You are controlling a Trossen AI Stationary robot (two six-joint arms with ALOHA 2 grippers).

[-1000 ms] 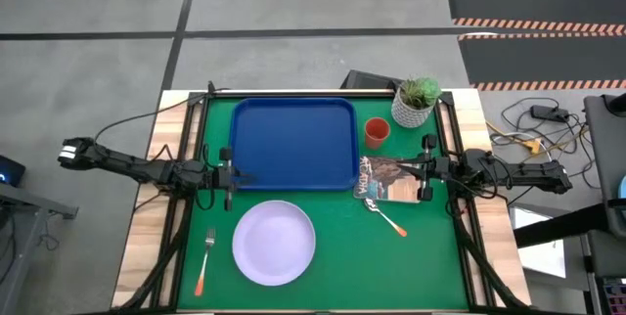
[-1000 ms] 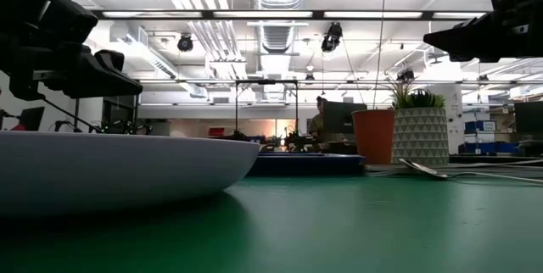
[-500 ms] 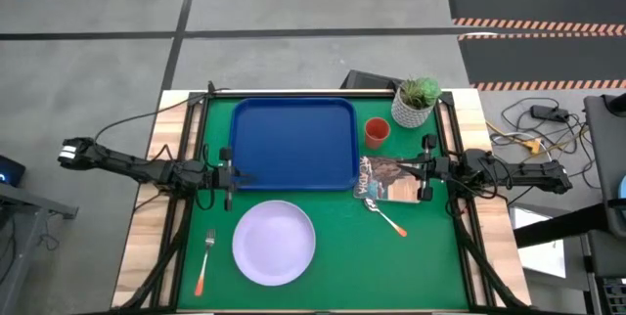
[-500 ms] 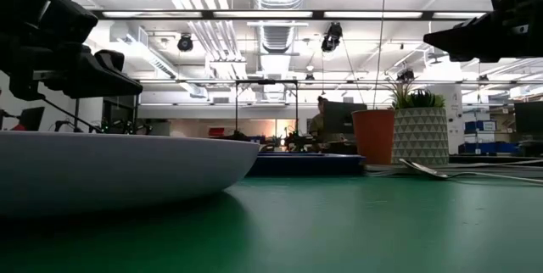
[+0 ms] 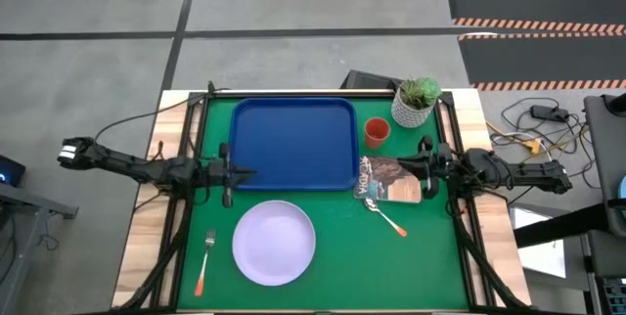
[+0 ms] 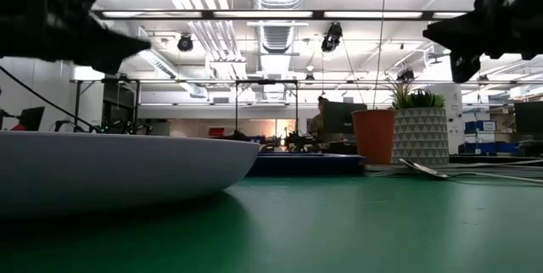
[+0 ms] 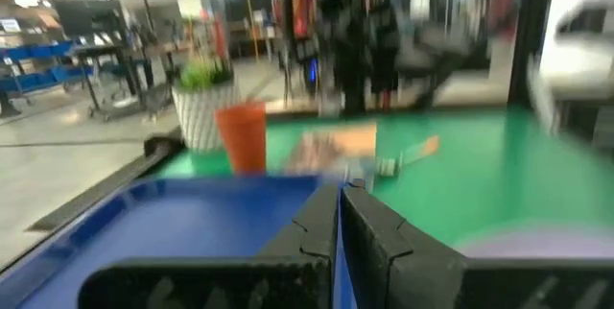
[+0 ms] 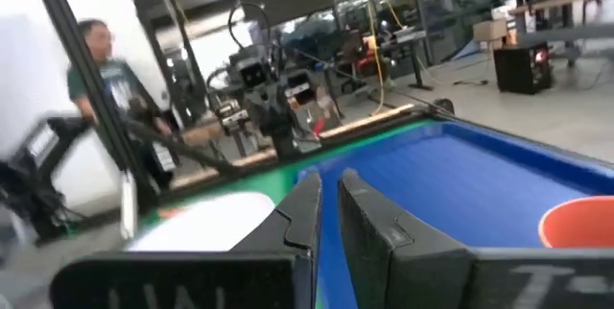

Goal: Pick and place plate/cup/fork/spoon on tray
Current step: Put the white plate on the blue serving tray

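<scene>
Hovering above tabletop [image 5: 342,256], my left claw [image 5: 235,171] closed, empty, at left edge of tray [image 5: 293,144], frame centre-left. My right claw [image 5: 409,168] nearly closed, gripping nothing, over booklet [image 5: 389,179], centre-right. Tray empty, upper centre. Plate [image 5: 274,242] lower centre, below tray. Fork [image 5: 205,261] lower left, beside plate. Spoon [image 5: 386,217] just below booklet. Cup [image 5: 377,132] right of tray, near plant pot [image 5: 415,102].

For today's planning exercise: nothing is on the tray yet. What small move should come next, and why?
Probably open the left claw and lower it toward the plate. The tray is bare, the plate lies just in front of it on the left arm's side, and that claw hangs shut and empty. The right claw waits over the booklet.
</scene>
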